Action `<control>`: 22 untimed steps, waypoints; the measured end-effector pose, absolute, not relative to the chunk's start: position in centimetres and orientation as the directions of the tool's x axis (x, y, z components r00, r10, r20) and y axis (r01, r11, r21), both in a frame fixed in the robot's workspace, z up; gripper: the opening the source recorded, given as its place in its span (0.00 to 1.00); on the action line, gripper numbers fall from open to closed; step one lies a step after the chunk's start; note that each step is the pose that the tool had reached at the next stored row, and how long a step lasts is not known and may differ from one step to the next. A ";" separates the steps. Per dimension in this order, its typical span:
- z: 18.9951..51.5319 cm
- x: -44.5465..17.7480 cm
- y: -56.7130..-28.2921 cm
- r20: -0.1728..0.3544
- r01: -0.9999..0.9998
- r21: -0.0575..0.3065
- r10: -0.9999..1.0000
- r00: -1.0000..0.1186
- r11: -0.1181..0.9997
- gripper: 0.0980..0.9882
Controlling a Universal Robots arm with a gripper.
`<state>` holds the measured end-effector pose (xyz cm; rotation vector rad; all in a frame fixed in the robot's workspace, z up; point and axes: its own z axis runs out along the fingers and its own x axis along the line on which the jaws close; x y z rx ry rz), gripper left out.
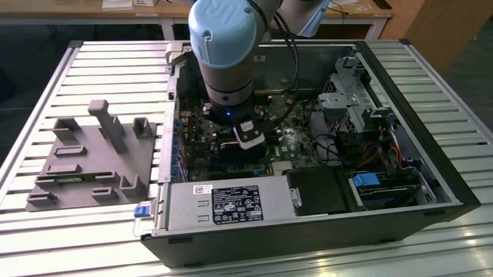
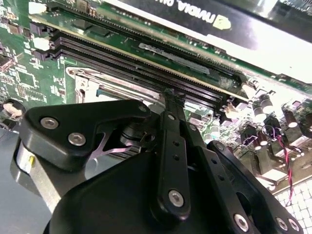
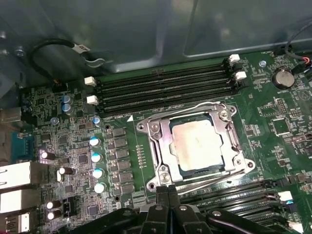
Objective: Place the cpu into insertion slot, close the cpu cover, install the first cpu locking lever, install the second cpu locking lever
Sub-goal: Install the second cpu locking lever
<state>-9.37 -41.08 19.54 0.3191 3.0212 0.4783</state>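
The cpu point(image 3: 197, 146), a dull grey square, lies in the insertion slot point(image 3: 242, 163) on the green board. The silvery cpu cover point(image 3: 158, 146) lies flat around it, its window framing the chip. One wire locking lever point(image 3: 204, 104) runs along the socket side by the memory slots. The other lever point(image 3: 214, 178) runs along the opposite side. My gripper point(image 3: 168, 191) is shut, its black fingertips pressed together just off that second side, near the lever's end; nothing shows between them. In the second wrist view the gripper point(image 2: 173, 95) points at the socket's metal edge point(image 2: 92, 83). My gripper point(image 1: 235, 149) hangs inside the open computer case.
Black memory slots point(image 3: 165, 85) flank the socket on both sides. Blue-topped capacitors point(image 3: 96, 158) stand close by. A graphics card point(image 2: 195, 14) lies beyond the slots. Power supply point(image 1: 223, 205) and drive cage point(image 1: 347, 107) bound the case. A grey fixture point(image 1: 92, 156) sits on the exterior view's left.
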 end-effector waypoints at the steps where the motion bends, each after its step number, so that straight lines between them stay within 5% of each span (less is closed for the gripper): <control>1: 19.5 -9.4 -41.1 -0.033 0.193 0.312 0.214 -0.976 0.930 0.01; 22: 18.7 -10.1 -40.8 -0.029 0.193 0.328 0.214 -0.976 0.925 0.01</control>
